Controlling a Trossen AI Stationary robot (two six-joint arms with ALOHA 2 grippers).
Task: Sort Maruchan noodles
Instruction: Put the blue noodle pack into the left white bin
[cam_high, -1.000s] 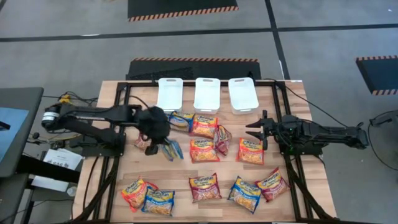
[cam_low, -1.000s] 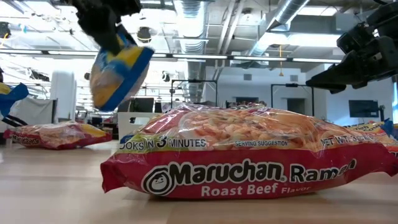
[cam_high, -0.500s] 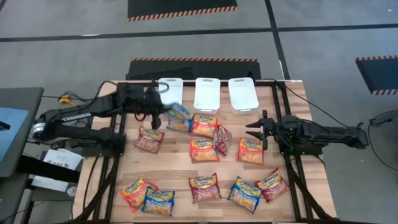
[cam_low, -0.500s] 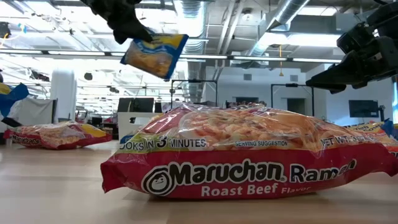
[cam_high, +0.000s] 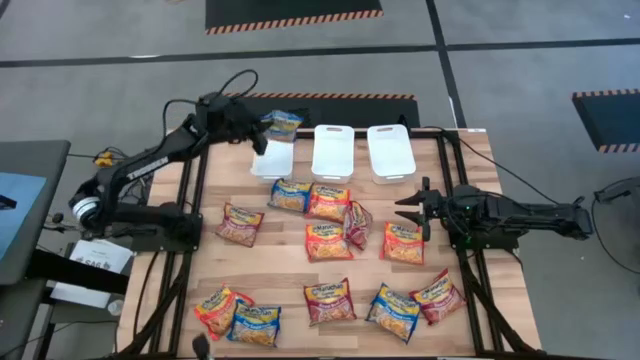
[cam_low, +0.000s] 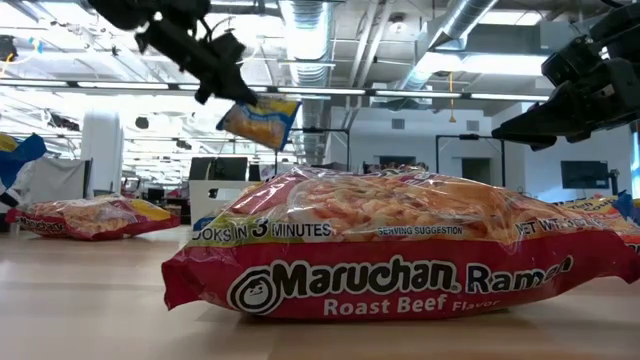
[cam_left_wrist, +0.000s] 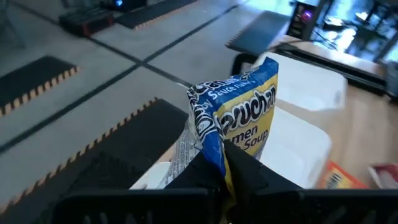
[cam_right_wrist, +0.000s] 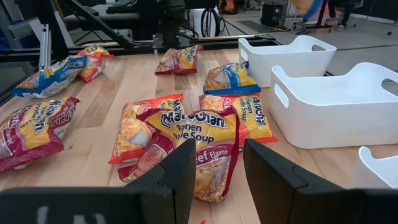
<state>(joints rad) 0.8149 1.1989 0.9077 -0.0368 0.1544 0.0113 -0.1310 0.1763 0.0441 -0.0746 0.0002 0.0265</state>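
My left gripper (cam_left_wrist: 221, 180) pinches a crinkly blue packet (cam_high: 281, 124) above the smooth white tray (cam_high: 272, 160); my right gripper (cam_high: 410, 211) idles open beside flat packets.

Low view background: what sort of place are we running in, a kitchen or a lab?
Likely a robotics lab or industrial workspace, not a kitchen. Exposed ceiling ducts and strip lights run overhead, hazard-striped floor mats lie on grey concrete, and the wooden table sits in a black metal frame.

Both arms are black, slender, multi-jointed; left arm (cam_high: 150, 160) carries white lettering and a looping black cable (cam_high: 232, 82).
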